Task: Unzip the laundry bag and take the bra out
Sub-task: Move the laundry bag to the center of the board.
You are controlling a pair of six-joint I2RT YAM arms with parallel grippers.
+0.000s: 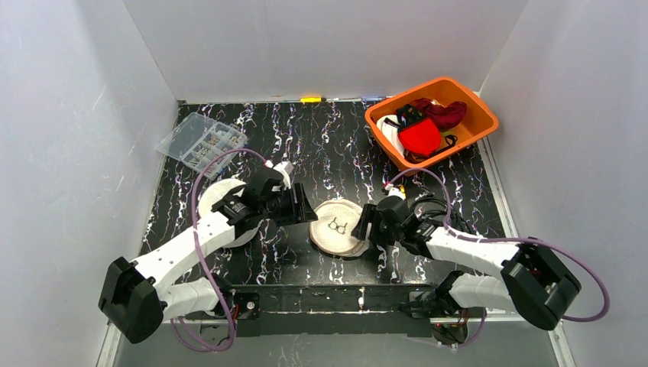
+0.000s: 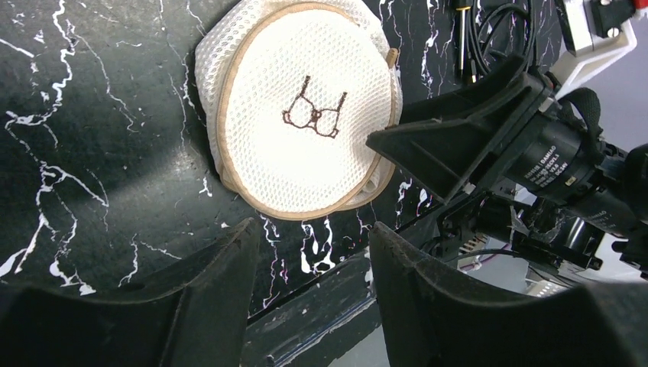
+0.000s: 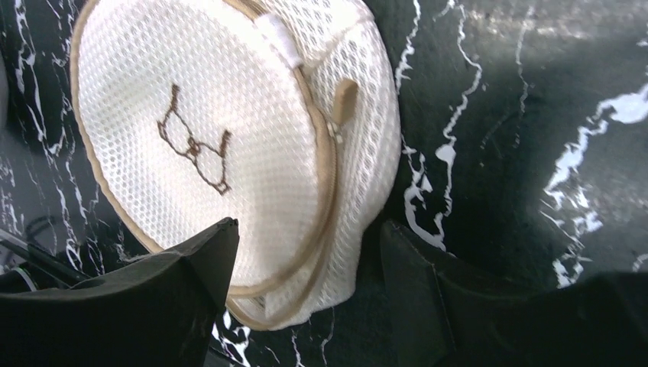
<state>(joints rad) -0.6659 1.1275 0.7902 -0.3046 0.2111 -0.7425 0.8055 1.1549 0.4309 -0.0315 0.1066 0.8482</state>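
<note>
The laundry bag (image 1: 338,227) lay flat at the near middle of the desk, apparently zipped shut, between 2 open, empty grippers. The left gripper (image 2: 313,229) was just to its left, and the right gripper (image 3: 309,229) had its jaws either side of the bag's right edge. The tan zipper pull (image 3: 344,98) sat on that rim. The right gripper would do best to pinch the pull itself while the left pinned the mesh. The bra on the mesh was only a stitched outline. At far right, the orange basket (image 1: 477,115) held red and dark garments. At far left, a clear box (image 1: 200,140) held small parts.
</note>
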